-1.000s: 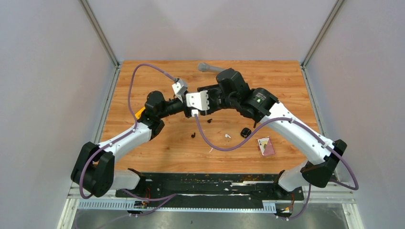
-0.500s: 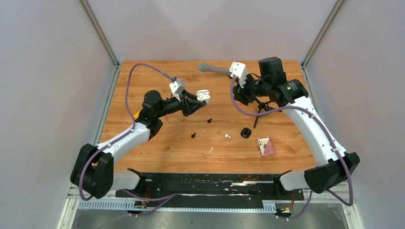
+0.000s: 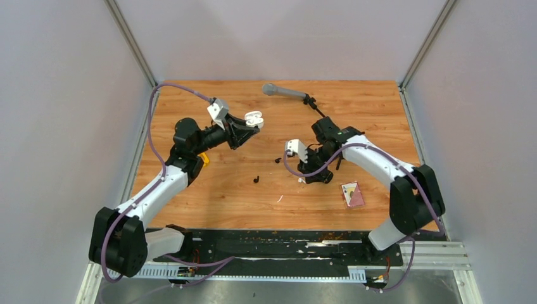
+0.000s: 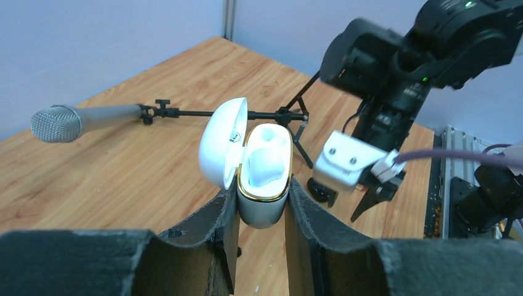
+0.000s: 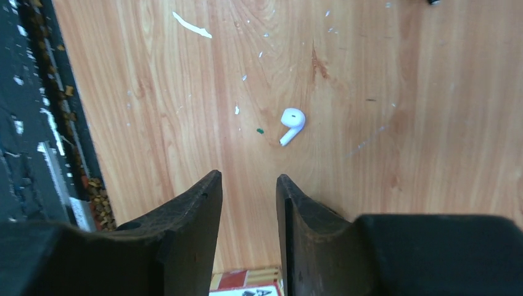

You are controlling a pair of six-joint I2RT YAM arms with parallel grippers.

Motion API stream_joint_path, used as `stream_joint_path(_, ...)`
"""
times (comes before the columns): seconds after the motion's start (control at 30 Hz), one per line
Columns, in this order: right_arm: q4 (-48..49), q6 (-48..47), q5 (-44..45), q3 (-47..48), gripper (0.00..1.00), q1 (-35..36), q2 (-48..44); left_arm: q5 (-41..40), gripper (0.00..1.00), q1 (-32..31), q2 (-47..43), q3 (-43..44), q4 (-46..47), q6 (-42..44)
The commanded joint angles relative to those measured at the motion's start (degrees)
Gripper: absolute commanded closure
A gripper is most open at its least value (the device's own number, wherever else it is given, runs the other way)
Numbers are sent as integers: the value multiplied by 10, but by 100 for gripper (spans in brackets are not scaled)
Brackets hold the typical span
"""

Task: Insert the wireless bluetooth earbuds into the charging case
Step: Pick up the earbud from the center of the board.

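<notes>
On the wooden table (image 3: 209, 196) the white earbud (image 5: 292, 125) lies at 1 o'clock from the right gripper (image 5: 248, 179), whose jaws stand narrowly apart and empty, so it should centre there before descending, while the left gripper (image 4: 262, 198) clamps the open charging case (image 4: 265, 165) aloft.

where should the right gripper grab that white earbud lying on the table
Probably by its rounded head, coming straight down with the open right gripper. The white earbud lies flat on the table, and its thin slanted stem gives little to pinch.
</notes>
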Motion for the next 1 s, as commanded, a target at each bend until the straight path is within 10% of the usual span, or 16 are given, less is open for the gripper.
stream_joint_path(0.0, 47, -50, 38, 19, 60, 33, 57, -1, 100, 11, -26, 11, -16, 15)
stream_joint_path(0.97, -60, -208, 39, 140, 67, 62, 221, -6, 100, 19, -34, 11, -31, 16)
